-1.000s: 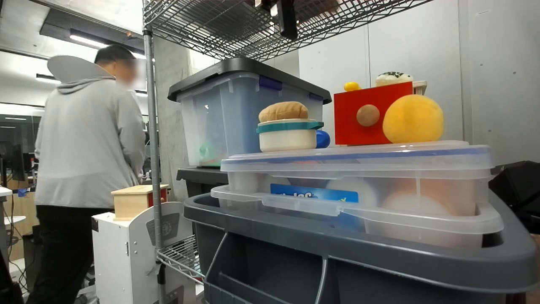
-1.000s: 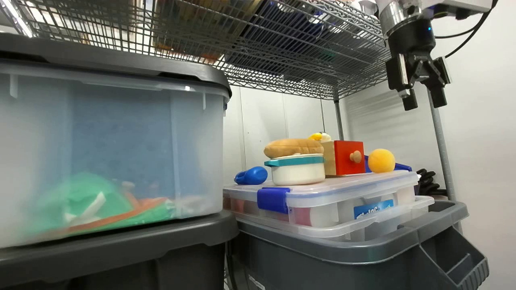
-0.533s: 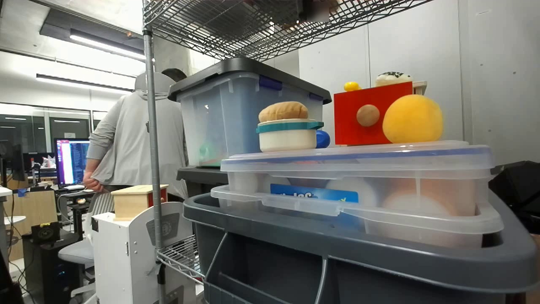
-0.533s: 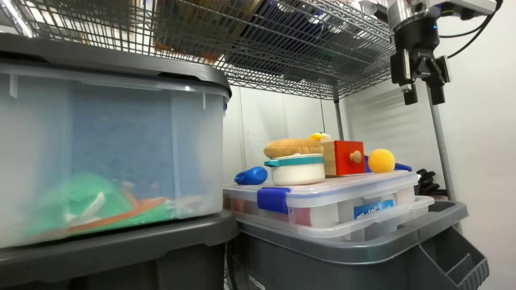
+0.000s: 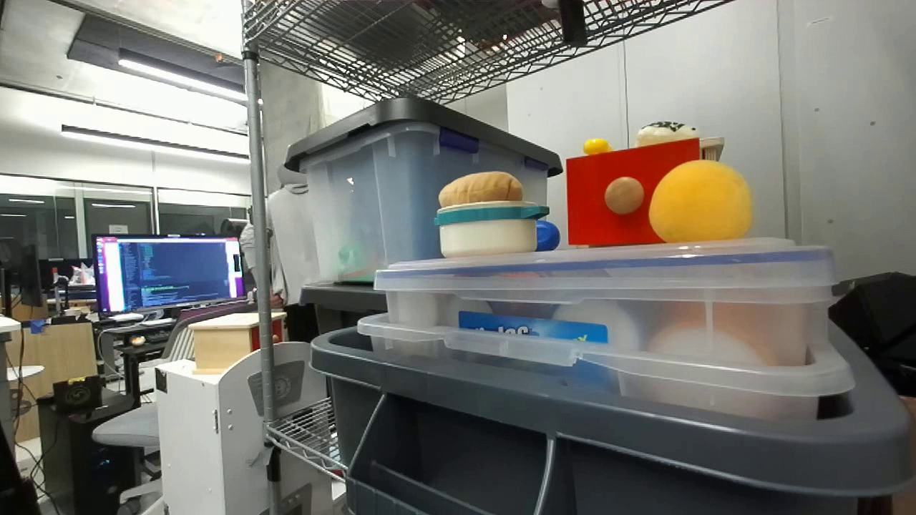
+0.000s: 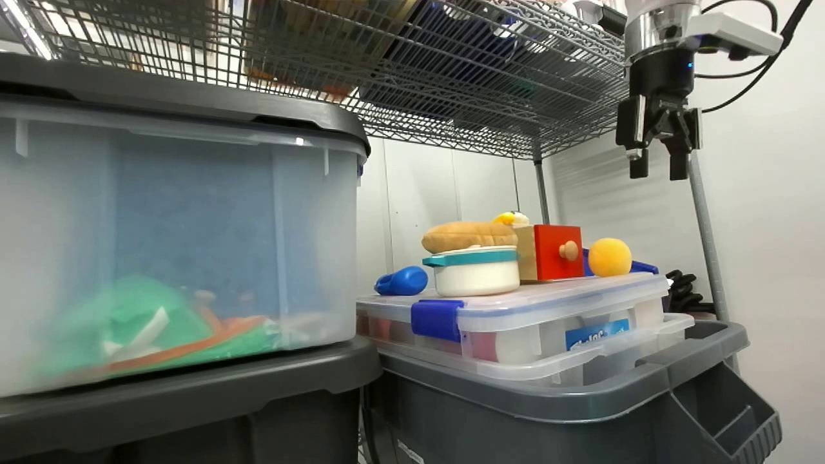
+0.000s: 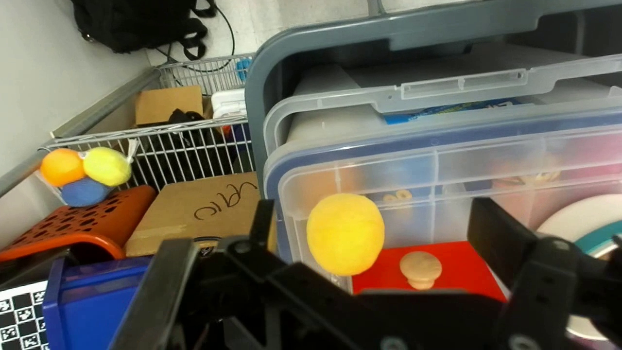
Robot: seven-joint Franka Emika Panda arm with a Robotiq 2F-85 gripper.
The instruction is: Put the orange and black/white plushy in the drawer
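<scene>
1. The end effector (image 6: 659,167) hangs in the air and points downward; its two fingers (image 7: 500,238) are spread wide, with a clear gap between them;
2. The plushy (image 7: 345,234) is round and yellow-orange; it rests on the lid of the clear box (image 5: 615,286), below the fingers and well apart from them; it is outside the drawer (image 6: 550,252), just beside its front; whether these two touch each other, I cannot tell;
3. The drawer stands on the same lid; it has a red front with a round wooden knob (image 7: 421,266); on its top there are a small yellow thing (image 5: 597,146) and a white thing (image 5: 665,134) with dark marks; what these are exactly, I cannot tell;
4. The pot (image 6: 475,278) stands upright on the box, near the drawer; it is cream, with a teal band; a brown bun (image 6: 469,237) lies on its top; beside the pot there is a blue thing (image 6: 407,281);
5. The box rests on the gray bin (image 5: 608,422); beside it there is a big clear tub (image 6: 193,212) with a dark lid, and a green thing (image 6: 138,306) shows through its wall; a wire shelf (image 6: 528,125) is above;
6. A black bag (image 7: 141,24) is on the floor (image 7: 316,12); farther away there is a lit monitor (image 5: 172,268); a person (image 5: 290,236) in gray is partly hidden behind the tub.
</scene>
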